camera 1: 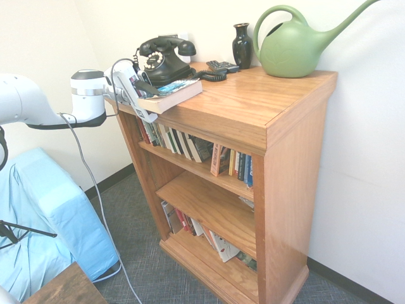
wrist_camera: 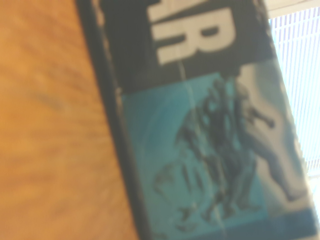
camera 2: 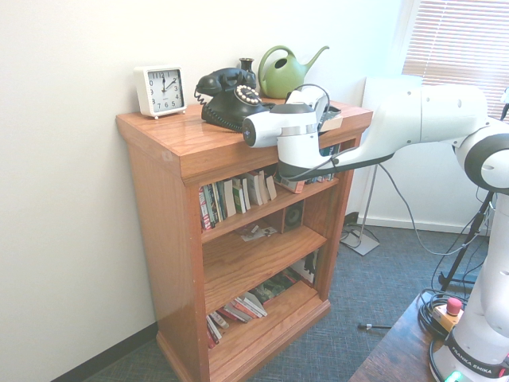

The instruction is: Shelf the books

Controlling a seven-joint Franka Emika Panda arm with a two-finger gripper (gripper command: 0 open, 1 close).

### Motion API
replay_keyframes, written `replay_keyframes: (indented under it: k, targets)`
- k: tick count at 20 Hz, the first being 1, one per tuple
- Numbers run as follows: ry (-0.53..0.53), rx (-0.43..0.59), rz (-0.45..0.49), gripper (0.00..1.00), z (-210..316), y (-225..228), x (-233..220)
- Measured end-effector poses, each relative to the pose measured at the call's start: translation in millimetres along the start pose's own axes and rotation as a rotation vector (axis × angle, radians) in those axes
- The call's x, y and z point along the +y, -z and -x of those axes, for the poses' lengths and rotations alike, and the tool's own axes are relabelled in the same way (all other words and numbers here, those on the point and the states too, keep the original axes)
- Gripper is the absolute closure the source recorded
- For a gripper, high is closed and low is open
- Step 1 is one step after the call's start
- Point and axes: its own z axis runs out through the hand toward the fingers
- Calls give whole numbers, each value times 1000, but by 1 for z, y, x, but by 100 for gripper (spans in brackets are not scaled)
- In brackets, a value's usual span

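paperback lies flat at the bookcase's front edge, hand right against it

we see the thick paperback (camera 1: 174, 98) on top of the bookcase (camera 1: 297, 145), along its front edge, cream page edges showing. in the wrist view its cover is blurred: black and blue, with large white letters and dark figures. the hand (camera 1: 149, 96) is tilted at one end of the book; we cannot tell whether it is clenched on it or released.

just behind the book we find the black rotary telephone (camera 1: 163, 63), its coiled cord (camera 1: 212, 76) trailing beside it. farther along the top stand the dark vase (camera 1: 242, 46) and the green watering can (camera 1: 292, 49), while the white square clock (camera 2: 160, 91) sits at the other end.

below, we see shelved books (camera 1: 183, 142) on the upper shelf, some leaning, and more leaning books (camera 1: 205, 234) on the bottom shelf.
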Motion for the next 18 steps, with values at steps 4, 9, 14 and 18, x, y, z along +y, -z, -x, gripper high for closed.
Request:
replay_keyframes:
  k: [4,9,14,18]
  targets:
    - [1,1,-8,100,0,-2,0]
    - [0,-8,-25,100,3,-7,9]
    - [-42,-64,-107,100,7,-2,52]
    - [-90,-148,-238,100,6,-1,113]
